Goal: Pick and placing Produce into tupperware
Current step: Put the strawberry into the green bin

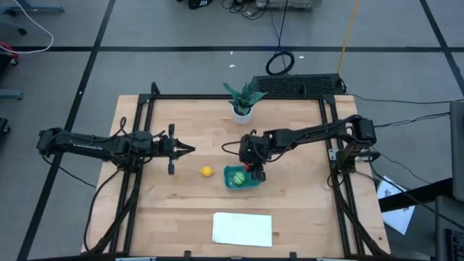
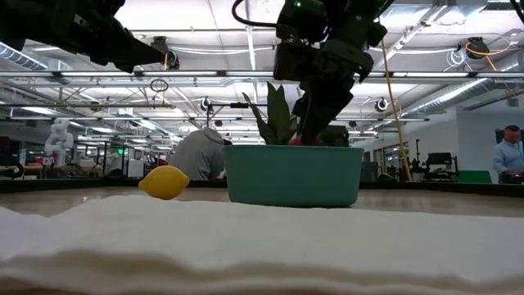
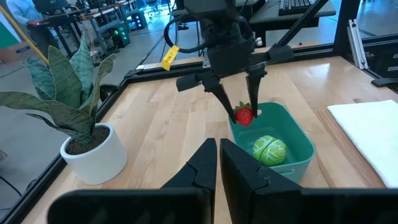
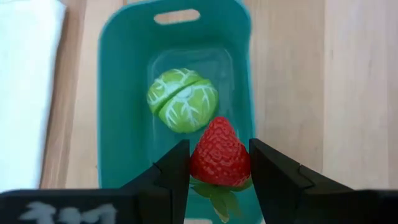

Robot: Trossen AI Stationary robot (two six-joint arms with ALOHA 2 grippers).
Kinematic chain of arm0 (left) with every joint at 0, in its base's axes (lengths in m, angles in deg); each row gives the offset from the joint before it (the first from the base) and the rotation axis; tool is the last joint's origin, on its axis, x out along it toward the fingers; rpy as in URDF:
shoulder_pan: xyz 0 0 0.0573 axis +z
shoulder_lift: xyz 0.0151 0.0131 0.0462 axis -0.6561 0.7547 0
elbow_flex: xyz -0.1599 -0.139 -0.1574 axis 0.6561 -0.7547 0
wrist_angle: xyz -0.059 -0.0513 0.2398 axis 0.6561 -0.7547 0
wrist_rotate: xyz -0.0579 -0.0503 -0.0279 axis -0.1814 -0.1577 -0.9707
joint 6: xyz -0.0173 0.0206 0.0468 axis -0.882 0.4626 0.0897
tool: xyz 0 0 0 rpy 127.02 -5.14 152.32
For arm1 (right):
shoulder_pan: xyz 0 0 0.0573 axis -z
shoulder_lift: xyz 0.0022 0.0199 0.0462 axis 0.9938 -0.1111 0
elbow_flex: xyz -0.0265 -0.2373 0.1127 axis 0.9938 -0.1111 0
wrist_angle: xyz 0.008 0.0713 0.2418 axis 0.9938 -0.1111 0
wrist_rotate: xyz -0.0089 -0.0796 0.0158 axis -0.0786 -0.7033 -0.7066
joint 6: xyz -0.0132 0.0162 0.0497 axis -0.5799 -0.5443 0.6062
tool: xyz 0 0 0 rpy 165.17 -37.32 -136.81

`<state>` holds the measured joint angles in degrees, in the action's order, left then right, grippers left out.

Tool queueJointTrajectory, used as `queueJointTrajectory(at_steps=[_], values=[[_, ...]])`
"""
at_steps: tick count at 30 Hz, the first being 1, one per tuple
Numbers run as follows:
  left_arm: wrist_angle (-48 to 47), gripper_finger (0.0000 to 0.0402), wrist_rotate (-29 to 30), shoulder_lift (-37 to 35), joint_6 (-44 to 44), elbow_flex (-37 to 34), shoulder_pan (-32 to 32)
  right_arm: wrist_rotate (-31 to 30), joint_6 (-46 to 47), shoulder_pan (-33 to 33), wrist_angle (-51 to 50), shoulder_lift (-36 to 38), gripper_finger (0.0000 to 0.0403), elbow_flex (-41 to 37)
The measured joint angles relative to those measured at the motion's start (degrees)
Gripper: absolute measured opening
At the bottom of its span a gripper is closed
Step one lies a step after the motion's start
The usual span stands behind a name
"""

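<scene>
The teal tupperware tub (image 1: 246, 185) sits mid-table with the green round piece (image 4: 182, 99) lying on its floor. My right gripper (image 4: 219, 147) hangs over the tub's end toward the table's right edge, shut on the red strawberry piece (image 3: 244, 116). The yellow lemon piece (image 1: 206, 171) rests on the wood to the left of the tub and shows beside it in the low view (image 2: 164, 182). My left gripper (image 1: 187, 150) hovers shut, left of the lemon and a little farther back, touching nothing. My right gripper pinches the strawberry by its two flanks (image 4: 200, 160) between the two fingers (image 3: 222, 99). It comes from above, pointing down. The piece is lifted clear, at about the tub's rim height over the inside, with its leafy end (image 4: 217, 198) up toward the wrist and its tip down.
A leafy plant in a white pot (image 1: 243, 101) stands at the table's far edge, behind the tub. A flat white sheet (image 1: 243, 228) lies near the front edge. Black frame rails (image 1: 330, 156) run along the table's sides. Bare wood lies between lemon and left arm.
</scene>
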<state>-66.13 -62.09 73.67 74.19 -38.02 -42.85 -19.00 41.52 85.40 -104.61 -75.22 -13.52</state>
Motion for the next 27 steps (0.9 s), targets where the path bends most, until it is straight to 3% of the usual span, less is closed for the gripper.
queueJointTrajectory(at_steps=[8,27], values=[[0.00,0.0026,0.01,0.00,0.00,0.00,0.00,0.08,-6.36,-1.69,-0.90,-1.09,0.0132,-0.07],[-0.02,0.0026,0.00,0.00,0.04,0.00,0.01,0.39,-7.11,-1.89,0.36,-4.57,0.0132,-0.05]])
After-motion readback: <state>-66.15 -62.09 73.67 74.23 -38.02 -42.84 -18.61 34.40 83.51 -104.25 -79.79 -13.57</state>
